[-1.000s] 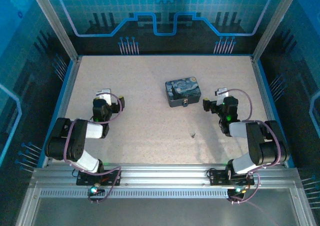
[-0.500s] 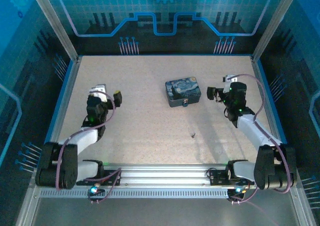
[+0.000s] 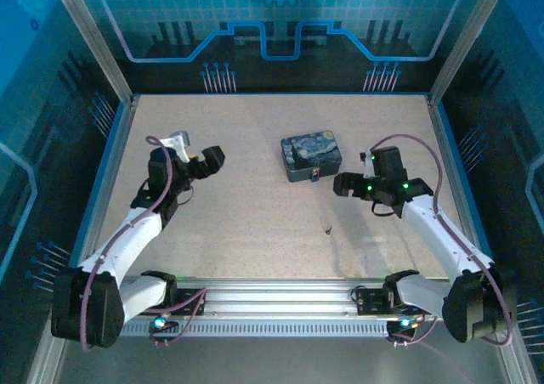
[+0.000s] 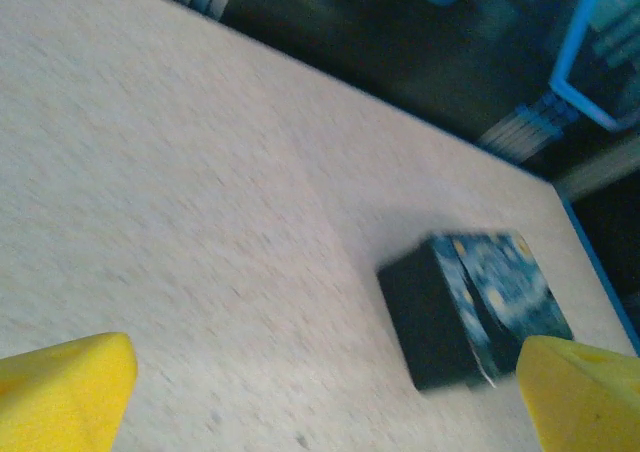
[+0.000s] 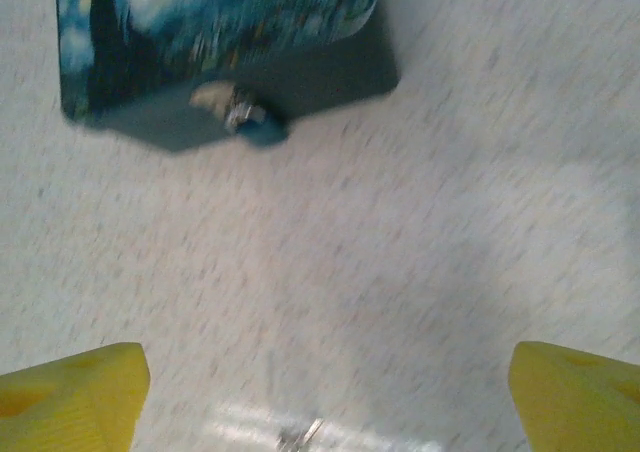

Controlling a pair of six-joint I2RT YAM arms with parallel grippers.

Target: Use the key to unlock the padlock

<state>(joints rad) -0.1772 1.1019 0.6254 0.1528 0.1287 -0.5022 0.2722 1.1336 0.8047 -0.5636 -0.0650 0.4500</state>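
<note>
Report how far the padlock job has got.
Done: nothing yet. The key lies loose on the table; the padlock hangs on the blue tin's front. In hand: the right gripper, open and empty, hovers near tin and key; the left gripper is open, off to the side. Left: grasp the key, insert it, turn.

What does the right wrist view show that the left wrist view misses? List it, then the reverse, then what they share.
Right wrist adds: the padlock at the tin's front, and the key lying on the table near the bottom edge. Left wrist adds: the dark back wall with blue lines. Shared: tin, table, yellow fingertips spread wide.
</note>
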